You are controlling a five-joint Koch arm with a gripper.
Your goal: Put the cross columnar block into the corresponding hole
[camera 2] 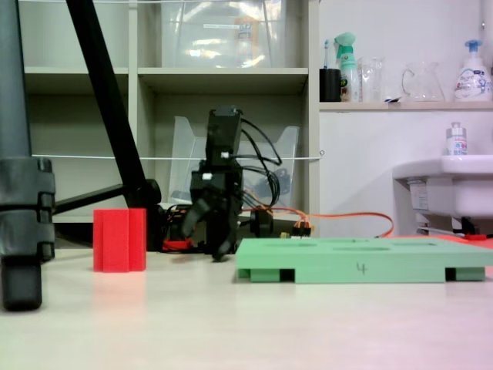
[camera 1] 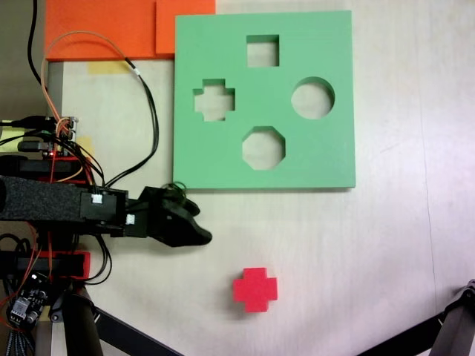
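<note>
One red cross block [camera 1: 255, 289], one green board [camera 1: 334, 159] with four cutouts, and two orange foam slabs [camera 1: 96, 26].

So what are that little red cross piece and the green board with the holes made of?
The red cross block looks like dense foam: matte, evenly coloured, with soft edges and no shine. The green board appears to be the same sort of foam, a thick flat slab with a dull surface and cleanly cut holes, including the cross-shaped hole. Painted wood or plastic can't be ruled out from looks alone.
</note>
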